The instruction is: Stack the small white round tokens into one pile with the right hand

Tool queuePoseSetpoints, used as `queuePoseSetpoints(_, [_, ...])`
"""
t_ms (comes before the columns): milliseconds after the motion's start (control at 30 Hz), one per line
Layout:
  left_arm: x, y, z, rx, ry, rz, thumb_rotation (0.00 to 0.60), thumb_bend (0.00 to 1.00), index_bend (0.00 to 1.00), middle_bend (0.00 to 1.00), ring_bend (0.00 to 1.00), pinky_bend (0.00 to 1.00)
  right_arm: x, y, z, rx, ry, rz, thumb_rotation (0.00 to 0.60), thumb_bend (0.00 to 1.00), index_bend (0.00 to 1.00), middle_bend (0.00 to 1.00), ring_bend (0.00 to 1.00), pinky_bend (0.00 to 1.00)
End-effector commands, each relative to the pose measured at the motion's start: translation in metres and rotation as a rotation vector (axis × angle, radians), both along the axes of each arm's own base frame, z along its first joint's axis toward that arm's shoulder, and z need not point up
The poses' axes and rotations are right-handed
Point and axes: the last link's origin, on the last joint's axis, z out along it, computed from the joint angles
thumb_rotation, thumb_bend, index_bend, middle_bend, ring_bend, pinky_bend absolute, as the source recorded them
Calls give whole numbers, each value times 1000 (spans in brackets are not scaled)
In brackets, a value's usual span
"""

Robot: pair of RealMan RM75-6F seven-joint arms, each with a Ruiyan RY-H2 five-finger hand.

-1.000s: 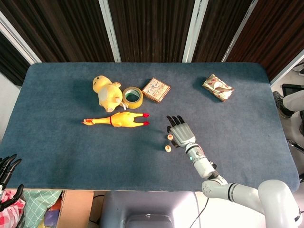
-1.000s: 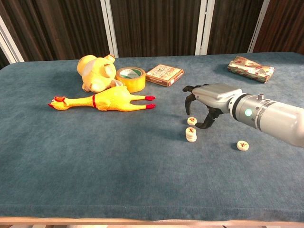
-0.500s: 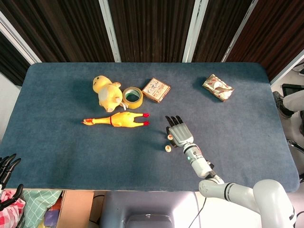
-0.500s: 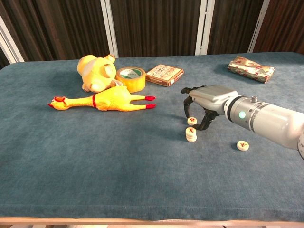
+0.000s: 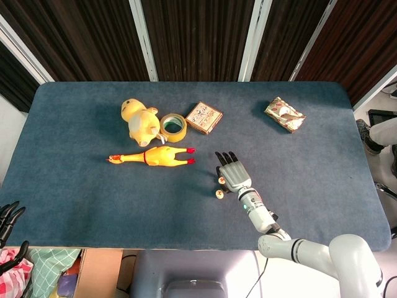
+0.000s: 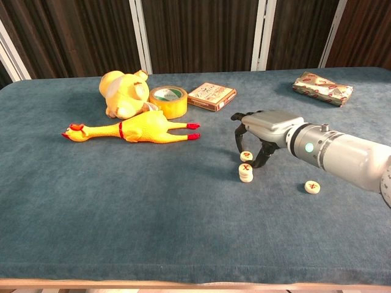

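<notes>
While a short pile of small white round tokens with red marks stands a little right of the frame's centre in the chest view, a single loose white token lies flat just behind it, directly under the right hand. That hand hangs over the loose token with its fingers arched down on both sides; they look apart and not yet closed on it, though whether a fingertip touches it cannot be told. Another flat white token sits well apart, toward the lower right. The step in hand looks like picking up the loose token; the next move would call for pinching it by its edge, lifting it, and setting it squarely on the pile without knocking the pile over. Being discs, the tokens have no long axis; each lies face up, and the pile's axis is upright. Toward the upper left lie a yellow rubber chicken, a yellow plush toy, a roll of tape and a small printed box. The left hand is visible only at the lower left edge of the head view.
</notes>
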Motion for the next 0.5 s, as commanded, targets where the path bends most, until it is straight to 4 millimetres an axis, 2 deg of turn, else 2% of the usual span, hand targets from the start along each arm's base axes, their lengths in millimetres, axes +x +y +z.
queuePoseSetpoints(33, [0,0,0,0,0,0,600,442,0,0,0,74,4,3,9,-11,-42,14,600,472,646,37,0,0])
queuePoseSetpoints(267, [1,-1,0,-1,1,-4,600,443,0,0,0,74,15,21,31,35,-148,35,600,472,646,40,0,0])
queuePoseSetpoints(500, [1,-1,-1,0,2,-4,600,443,0,0,0,74,11,39,41,71,-107,72,600,472,645,40,0,0])
